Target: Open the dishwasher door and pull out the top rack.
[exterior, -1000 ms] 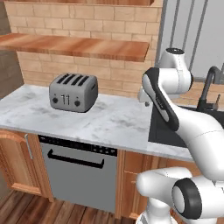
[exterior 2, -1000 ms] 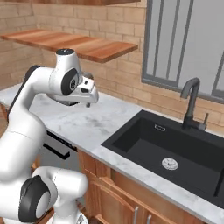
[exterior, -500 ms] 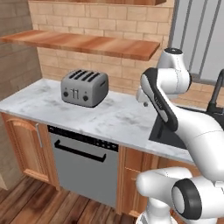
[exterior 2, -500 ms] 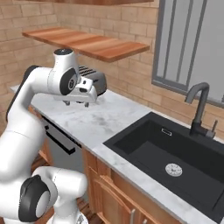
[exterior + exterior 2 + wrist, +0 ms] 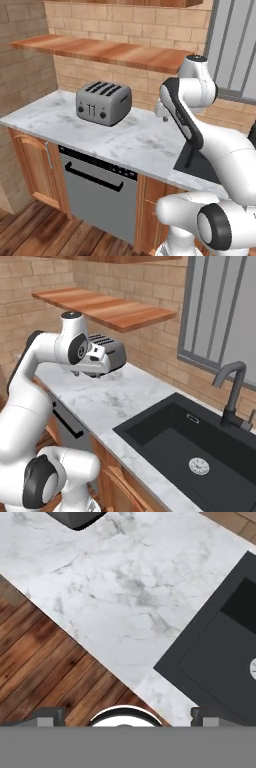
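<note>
Dishwasher door [image 5: 100,192] well below fingers [image 5: 50,716]

Toaster [image 5: 103,103] sitting on the desk [image 5: 125,137] far left; dishwasher door [image 5: 97,196] sitting under the desk; sink [image 5: 200,451] lying right.

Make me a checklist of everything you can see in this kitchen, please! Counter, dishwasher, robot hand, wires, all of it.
Surface: white marble counter, with a black sink set into it.
Job's things: dishwasher door is shut, its black bar handle untouched; top rack is hidden behind it.
Clutter: a grey four-slot toaster stands on the counter by the brick wall.
Grippers: gripper hangs above the counter, fingertips apart with nothing between them.
Cables: nothing seen.
Surroundings: wooden shelf on the brick wall, window behind the black faucet, wooden cabinets beside the dishwasher, wooden floor.
</note>
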